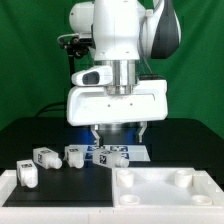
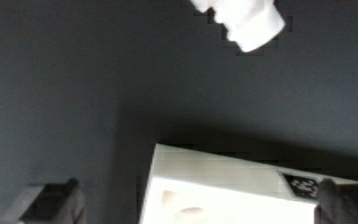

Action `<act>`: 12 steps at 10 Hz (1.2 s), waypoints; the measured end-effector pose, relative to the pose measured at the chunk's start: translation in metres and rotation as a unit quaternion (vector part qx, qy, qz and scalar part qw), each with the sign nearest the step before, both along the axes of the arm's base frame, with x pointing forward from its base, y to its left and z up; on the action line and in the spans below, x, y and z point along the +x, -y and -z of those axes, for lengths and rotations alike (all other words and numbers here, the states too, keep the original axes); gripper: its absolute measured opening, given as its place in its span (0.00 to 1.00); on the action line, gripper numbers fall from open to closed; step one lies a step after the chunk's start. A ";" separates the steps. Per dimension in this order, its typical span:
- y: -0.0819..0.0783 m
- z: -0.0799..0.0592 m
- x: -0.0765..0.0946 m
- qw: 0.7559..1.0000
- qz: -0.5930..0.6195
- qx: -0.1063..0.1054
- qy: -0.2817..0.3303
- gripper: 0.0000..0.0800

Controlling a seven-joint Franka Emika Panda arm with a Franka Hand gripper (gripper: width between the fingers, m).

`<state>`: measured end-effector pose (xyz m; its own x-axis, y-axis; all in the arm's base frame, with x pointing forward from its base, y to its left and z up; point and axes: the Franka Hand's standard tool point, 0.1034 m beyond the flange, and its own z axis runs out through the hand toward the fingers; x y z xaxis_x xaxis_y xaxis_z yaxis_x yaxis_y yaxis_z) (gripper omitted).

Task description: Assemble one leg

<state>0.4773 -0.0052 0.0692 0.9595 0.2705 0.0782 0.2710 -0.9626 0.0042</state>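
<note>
Black table holds four loose legs left, one socket panel near right, one gripper spread wide, empty.

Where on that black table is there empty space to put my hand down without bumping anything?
Bare black table lies behind the large white panel on the exterior view's right, and on its left behind the legs. The middle is crowded: the legs, the marker board and the open gripper hanging over it.
</note>
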 end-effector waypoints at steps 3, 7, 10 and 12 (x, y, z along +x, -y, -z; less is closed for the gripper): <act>-0.002 0.011 -0.019 0.989 -0.146 -0.013 0.002 0.81; 0.001 0.017 -0.030 0.988 -0.153 -0.018 0.006 0.81; -0.002 0.028 -0.040 0.991 -0.132 -0.013 -0.012 0.81; 0.003 0.050 -0.049 0.991 -0.132 -0.019 -0.017 0.81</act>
<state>0.4280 -0.0087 0.0187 0.8570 0.5144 0.0325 0.5137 -0.8576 0.0257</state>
